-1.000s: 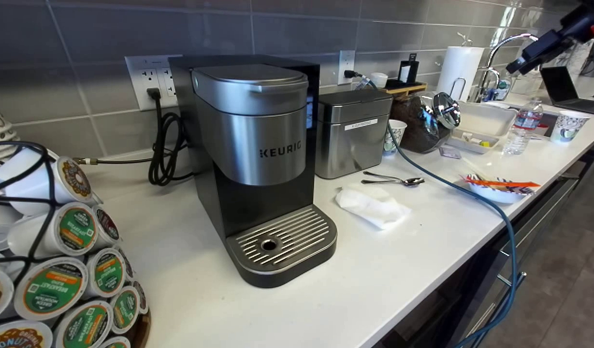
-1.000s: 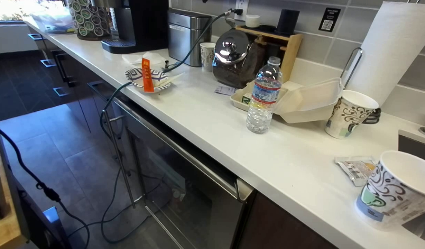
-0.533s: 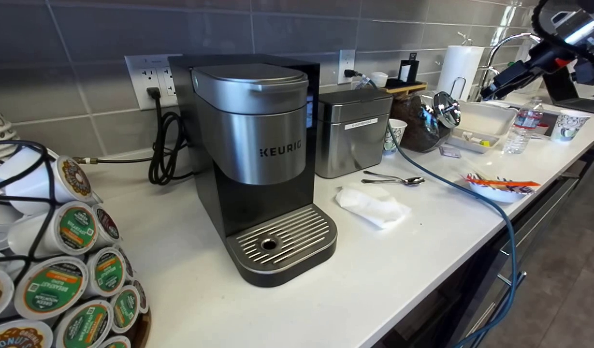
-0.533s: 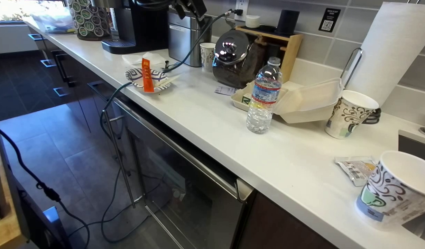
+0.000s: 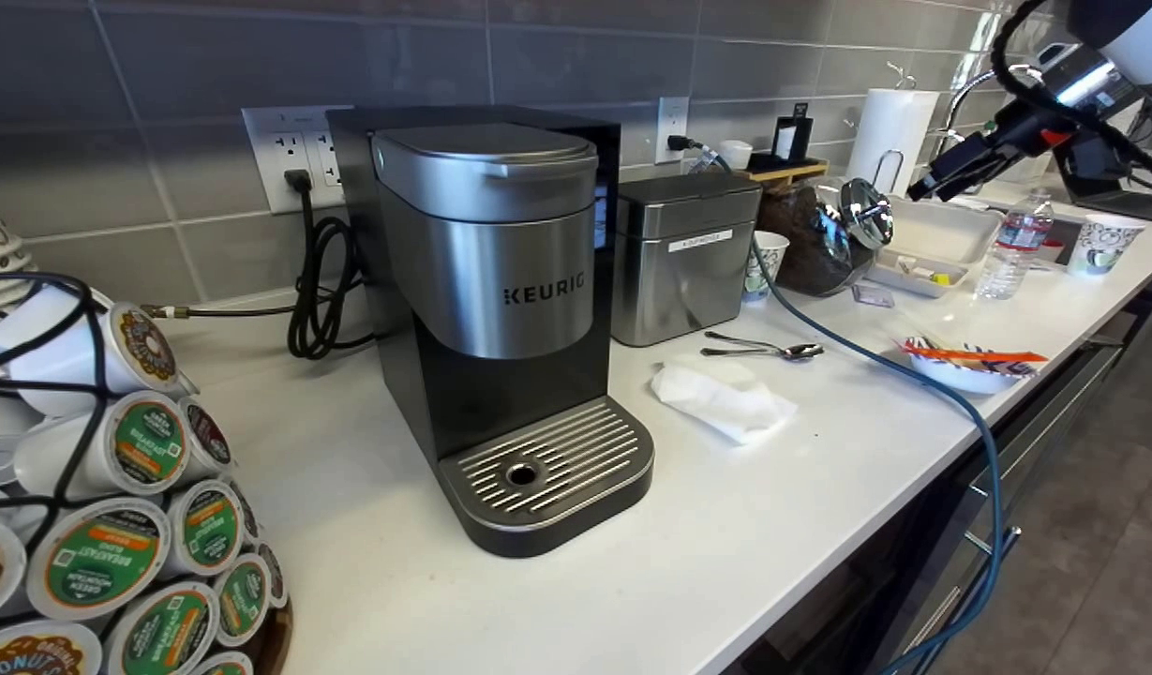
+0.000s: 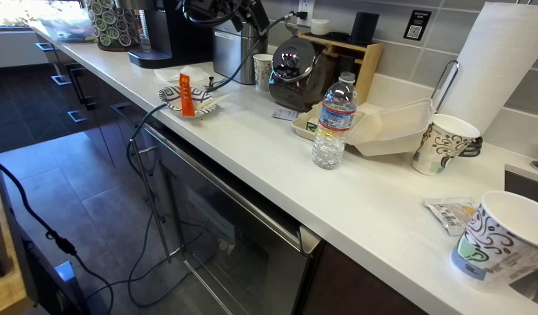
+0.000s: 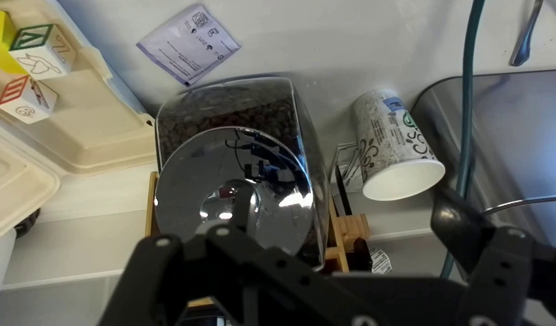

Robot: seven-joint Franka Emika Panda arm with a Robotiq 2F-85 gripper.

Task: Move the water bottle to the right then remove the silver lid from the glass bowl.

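Note:
The water bottle, clear with a red-and-blue label, stands upright on the counter in both exterior views (image 5: 1014,248) (image 6: 334,120). It is out of the wrist view. The silver lid, round and mirror-like, sits on a clear glass vessel of coffee beans, the glass bowl (image 7: 232,102). The lid shows in the wrist view (image 7: 182,190) and both exterior views (image 5: 866,214) (image 6: 293,59). My gripper (image 7: 345,206) is open and empty, above the counter. In the wrist view its left finger (image 7: 244,210) overlaps the lid; its right finger (image 7: 456,222) overlaps the blue cable. It also shows in both exterior views (image 5: 924,187) (image 6: 252,29).
A paper cup (image 7: 395,145) and a steel box (image 7: 522,136) stand beside the glass bowl. A blue cable (image 7: 468,99) crosses there. An open takeout container (image 6: 382,131) is behind the bottle. A wooden shelf (image 6: 369,65) stands behind the bowl. Two more cups (image 6: 444,144) are near the sink.
The arm has come further into both exterior views, with the gripper moving left and down in one and appearing at the top, then shifting slightly right and down, in another. The bottle and lid have not moved.

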